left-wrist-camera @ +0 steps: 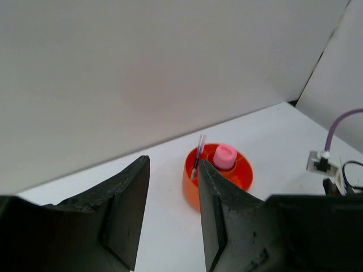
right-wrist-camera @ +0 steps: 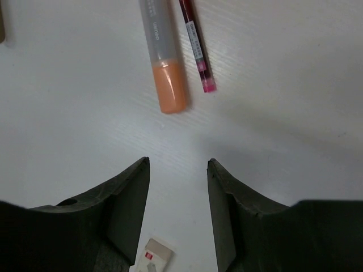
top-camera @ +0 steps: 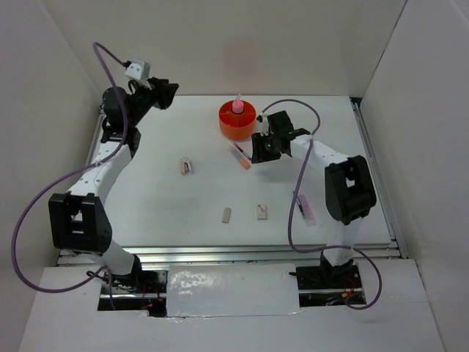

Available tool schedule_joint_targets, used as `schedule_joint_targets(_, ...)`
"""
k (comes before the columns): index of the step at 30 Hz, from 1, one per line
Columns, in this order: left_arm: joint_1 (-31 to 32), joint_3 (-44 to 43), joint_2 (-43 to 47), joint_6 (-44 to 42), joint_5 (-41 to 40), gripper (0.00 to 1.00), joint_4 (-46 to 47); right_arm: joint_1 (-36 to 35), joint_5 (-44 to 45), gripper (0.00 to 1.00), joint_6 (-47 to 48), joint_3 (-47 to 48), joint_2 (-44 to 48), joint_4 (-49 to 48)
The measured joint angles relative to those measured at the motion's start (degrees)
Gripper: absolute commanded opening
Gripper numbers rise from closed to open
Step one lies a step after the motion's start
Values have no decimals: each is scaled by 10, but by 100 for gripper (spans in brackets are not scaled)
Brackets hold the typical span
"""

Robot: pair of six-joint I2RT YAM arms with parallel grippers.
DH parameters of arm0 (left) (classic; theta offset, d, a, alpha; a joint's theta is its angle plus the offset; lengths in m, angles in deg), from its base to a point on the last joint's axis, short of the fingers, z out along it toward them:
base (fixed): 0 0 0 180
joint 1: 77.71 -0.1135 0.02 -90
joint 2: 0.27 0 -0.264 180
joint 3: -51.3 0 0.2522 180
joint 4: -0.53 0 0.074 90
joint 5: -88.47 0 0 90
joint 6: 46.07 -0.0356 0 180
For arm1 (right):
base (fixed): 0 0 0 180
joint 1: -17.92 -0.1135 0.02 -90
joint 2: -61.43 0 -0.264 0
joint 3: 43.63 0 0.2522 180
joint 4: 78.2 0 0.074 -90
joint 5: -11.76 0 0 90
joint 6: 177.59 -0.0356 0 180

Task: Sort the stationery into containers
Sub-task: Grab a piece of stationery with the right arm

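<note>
The orange container (top-camera: 229, 129) stands at the back centre of the table, with a pink glue stick (top-camera: 238, 107) upright in its central ring. In the left wrist view a thin pen (left-wrist-camera: 198, 154) leans inside the container (left-wrist-camera: 193, 180) beside the glue stick (left-wrist-camera: 225, 156). My left gripper (top-camera: 170, 92) hangs open and empty, high at the back left (left-wrist-camera: 173, 163). My right gripper (top-camera: 258, 152) is open just right of an orange-capped marker (right-wrist-camera: 164, 62) and a dark pink pen (right-wrist-camera: 195, 45) lying side by side; nothing is between its fingers (right-wrist-camera: 177, 161).
Loose on the table are a pinkish stapler (top-camera: 187, 166), a beige eraser (top-camera: 227, 215) and a white eraser (top-camera: 261, 211), the last also seen below my right gripper (right-wrist-camera: 152, 258). Another pink pen (top-camera: 304, 207) lies by the right arm. White walls enclose the table.
</note>
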Motion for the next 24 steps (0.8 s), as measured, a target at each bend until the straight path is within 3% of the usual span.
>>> schedule_joint_targets(6,-35,86,51,-4,13,51,-60,-23,53,49,-9,95,-92,15)
schedule_joint_targets(11,-39,107,52,-4,19,51,-100,-43,96,47,2,158,-144,36)
schedule_joint_targets(24,-60,107,50,12,34,51,-94,-55,159,43,36,188,-188,58)
